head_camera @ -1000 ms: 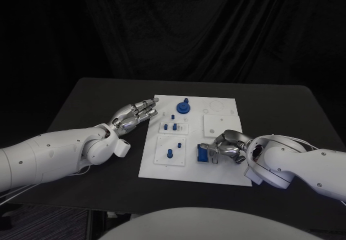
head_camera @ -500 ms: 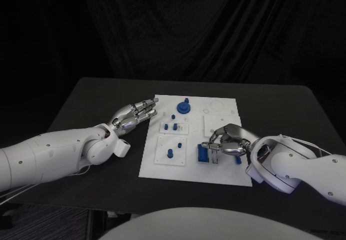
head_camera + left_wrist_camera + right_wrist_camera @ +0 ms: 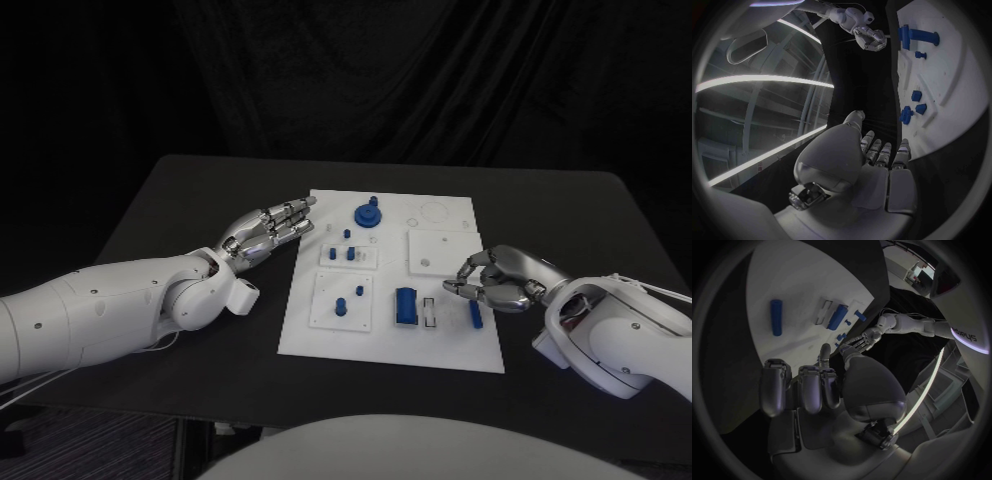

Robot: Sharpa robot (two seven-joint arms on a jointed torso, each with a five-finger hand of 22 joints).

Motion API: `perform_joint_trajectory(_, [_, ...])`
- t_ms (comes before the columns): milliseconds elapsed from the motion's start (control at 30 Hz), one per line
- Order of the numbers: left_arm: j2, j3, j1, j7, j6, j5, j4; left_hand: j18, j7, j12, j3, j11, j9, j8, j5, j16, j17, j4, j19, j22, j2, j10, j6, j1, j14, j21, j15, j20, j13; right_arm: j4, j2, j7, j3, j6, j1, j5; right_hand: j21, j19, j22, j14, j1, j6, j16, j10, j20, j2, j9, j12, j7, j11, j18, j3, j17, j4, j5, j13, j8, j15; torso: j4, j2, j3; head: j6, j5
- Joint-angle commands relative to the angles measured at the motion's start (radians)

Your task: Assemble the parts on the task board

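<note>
The white task board [image 3: 389, 330] lies in the middle of the table. A blue block [image 3: 408, 306] stands in its near middle, with a blue rod [image 3: 475, 314] lying to its right. A round blue knob [image 3: 368, 214] sits at the far edge, and small blue pegs [image 3: 343, 254] stand in the left plates. My right hand [image 3: 499, 282] hovers over the board's right edge, fingers curled in and holding nothing; its wrist view shows the rod [image 3: 776, 317] and the block [image 3: 837, 317] ahead of it. My left hand [image 3: 271, 230] hovers by the board's left edge, fingers apart.
Black table [image 3: 173, 200] surrounds the board on all sides. Beyond the fingers of my left hand [image 3: 873, 150], the board [image 3: 948, 75] stretches away with its blue parts [image 3: 917, 36], and the right hand [image 3: 870, 37] is at the far end.
My right hand has moved off the blue block and drawn back to the right, uncovering the blue rod. The left hand has not moved.
</note>
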State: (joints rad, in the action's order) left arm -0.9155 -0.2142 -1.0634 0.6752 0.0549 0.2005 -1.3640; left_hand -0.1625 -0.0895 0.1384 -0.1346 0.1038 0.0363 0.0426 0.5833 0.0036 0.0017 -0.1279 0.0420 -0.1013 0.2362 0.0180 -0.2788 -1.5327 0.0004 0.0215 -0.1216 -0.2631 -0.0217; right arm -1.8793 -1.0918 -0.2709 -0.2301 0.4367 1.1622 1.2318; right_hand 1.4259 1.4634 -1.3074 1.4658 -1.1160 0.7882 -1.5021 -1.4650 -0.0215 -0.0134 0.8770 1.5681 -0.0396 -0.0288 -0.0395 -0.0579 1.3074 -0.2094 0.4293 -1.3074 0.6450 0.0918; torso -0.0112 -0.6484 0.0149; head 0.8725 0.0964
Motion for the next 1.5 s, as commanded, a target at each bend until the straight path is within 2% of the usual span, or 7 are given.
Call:
perform_joint_trajectory(33, [0.001, 0.001, 0.002, 0.013, 0.000, -0.003, -0.003, -0.018, -0.005, 0.003, 0.001, 0.002, 0.002, 0.003, 0.004, -0.004, -0.002, 0.004, -0.002, -0.002, 0.003, 0.000, -0.001, 0.010, 0.000, 0.006, -0.005, -0.005, -0.002, -0.011, -0.025, -0.117, -0.002, -0.018, 0.003, 0.178, 0.007, 0.054, -0.217, 0.074, -0.007, 0.004, -0.005, -0.106, 0.008, 0.001, -0.003, 0.003, 0.005, -0.007, 0.004, 0.003, 0.089, -0.005, 0.006, -0.263, -0.006, 0.005, 0.0009, 0.000, -0.0001, 0.000, -0.002])
perform_joint_trajectory(233, [0.002, 0.001, 0.002, 0.019, -0.003, -0.003, -0.003, -0.018, 0.001, 0.004, 0.002, 0.005, 0.001, 0.002, 0.005, -0.004, -0.002, 0.007, -0.002, -0.001, 0.002, 0.000, 0.004, 0.011, 0.000, 0.006, -0.006, -0.006, -0.002, -0.018, -0.049, -0.222, -0.007, -0.080, 0.003, 0.261, -0.013, 0.046, -0.210, 0.067, 0.004, 0.005, 0.007, -0.106, 0.006, 0.011, -0.026, 0.003, 0.001, -0.004, -0.001, 0.017, 0.058, -0.025, -0.015, -0.263, -0.025, 0.003, 0.0010, 0.001, -0.0016, 0.000, -0.005])
perform_joint_trajectory(467, [0.003, 0.001, 0.002, 0.024, -0.005, -0.003, -0.002, -0.018, 0.006, 0.003, 0.003, 0.006, 0.000, 0.002, 0.005, -0.004, -0.002, 0.008, -0.002, -0.001, 0.001, 0.000, 0.007, 0.012, 0.000, 0.006, -0.006, -0.006, -0.001, -0.007, -0.048, -0.283, -0.010, -0.104, 0.003, 0.316, -0.011, 0.047, -0.211, 0.068, 0.018, 0.011, 0.007, -0.106, 0.003, 0.013, -0.043, 0.003, -0.004, 0.000, 0.000, 0.031, 0.061, -0.048, -0.055, -0.263, -0.037, -0.001, 0.0008, 0.001, -0.0008, 0.000, -0.009])
perform_joint_trajectory(767, [0.001, 0.001, 0.002, 0.024, -0.005, -0.003, -0.002, -0.018, 0.006, 0.003, 0.003, 0.006, 0.000, 0.002, 0.005, -0.004, -0.002, 0.008, -0.002, -0.001, 0.001, 0.000, 0.007, 0.012, 0.000, 0.006, -0.006, -0.006, -0.001, 0.014, -0.036, -0.315, -0.017, -0.147, -0.001, 0.340, -0.008, 0.048, -0.212, 0.070, 0.022, 0.019, 0.004, -0.106, 0.002, 0.011, -0.048, 0.003, -0.003, 0.000, 0.001, 0.038, 0.066, -0.059, -0.074, -0.263, -0.037, -0.001, 0.0005, 0.000, -0.0004, 0.000, -0.012])
perform_joint_trajectory(1133, [0.002, 0.001, 0.002, 0.023, -0.002, -0.003, -0.001, -0.018, 0.011, 0.003, 0.004, 0.009, 0.000, 0.001, 0.006, -0.004, -0.002, 0.010, -0.002, -0.001, 0.001, 0.000, 0.009, 0.013, 0.000, 0.006, -0.006, -0.006, -0.001, 0.030, -0.011, -0.309, -0.019, -0.155, -0.013, 0.375, -0.009, 0.048, -0.212, 0.069, 0.028, 0.023, 0.005, -0.106, 0.002, 0.006, -0.055, 0.003, -0.003, 0.000, 0.001, 0.043, 0.063, -0.070, -0.085, -0.263, -0.040, -0.001, -0.0004, 0.000, -0.0014, 0.000, -0.019])
perform_joint_trajectory(1367, [0.002, 0.001, 0.002, 0.022, 0.000, -0.003, 0.000, -0.018, 0.011, 0.003, 0.004, 0.009, 0.000, 0.001, 0.006, -0.004, -0.002, 0.010, -0.002, -0.001, 0.001, 0.000, 0.009, 0.013, 0.000, 0.006, -0.006, -0.006, -0.001, 0.033, 0.001, -0.303, -0.019, -0.158, -0.019, 0.377, -0.008, 0.049, -0.213, 0.069, 0.042, 0.044, 0.005, -0.106, -0.003, -0.008, -0.132, 0.003, -0.013, 0.008, 0.001, 0.067, 0.062, -0.077, -0.129, -0.263, -0.123, -0.007, 0.0006, 0.000, -0.0007, 0.000, -0.021])
perform_joint_trajectory(1500, [0.003, 0.001, 0.002, 0.021, 0.002, -0.003, 0.001, -0.018, 0.011, 0.003, 0.004, 0.009, 0.000, 0.001, 0.006, -0.004, -0.002, 0.010, -0.002, -0.001, 0.001, 0.000, 0.009, 0.013, 0.000, 0.006, -0.006, -0.006, -0.001, 0.036, 0.008, -0.300, -0.019, -0.156, -0.022, 0.377, -0.005, 0.051, -0.213, 0.070, 0.041, 0.049, 0.004, -0.106, -0.004, -0.009, -0.140, 0.003, -0.013, 0.009, 0.002, 0.069, 0.065, -0.076, -0.131, -0.263, -0.130, -0.008, 0.0013, -0.001, -0.0015, 0.000, -0.022])
